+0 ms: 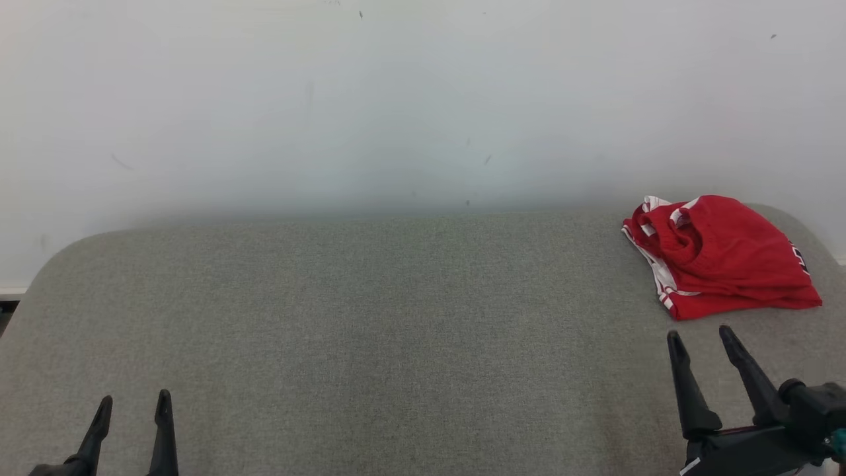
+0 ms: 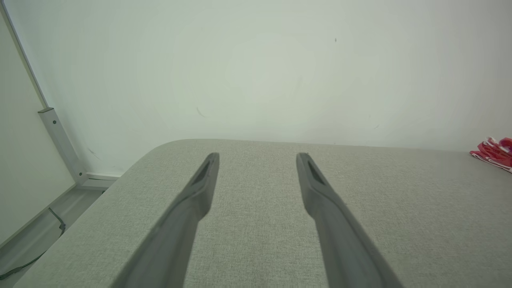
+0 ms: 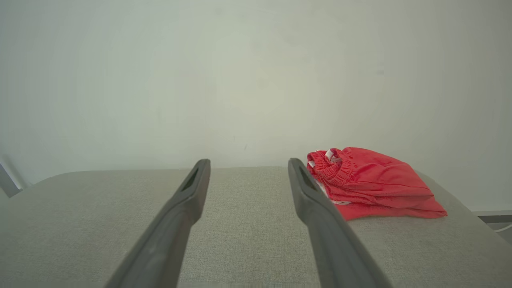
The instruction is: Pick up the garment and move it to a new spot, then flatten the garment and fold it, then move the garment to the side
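The garment (image 1: pixel 720 258) is red with white stripes and an elastic waistband, folded into a compact bundle at the far right of the grey table (image 1: pixel 396 317). It also appears in the right wrist view as the garment (image 3: pixel 372 184) just right of my fingers, and as a red sliver of garment (image 2: pixel 496 154) at the right edge of the left wrist view. My right gripper (image 1: pixel 702 336) stands open just in front of it, not touching. Far off at the lower left, my left gripper (image 1: pixel 134 400) is open and holds nothing.
A pale wall (image 1: pixel 423 99) rises straight behind the table's rounded far edge. In the left wrist view a metal frame post (image 2: pixel 60 144) and a floor cable (image 2: pixel 56 220) lie beyond the table's left corner.
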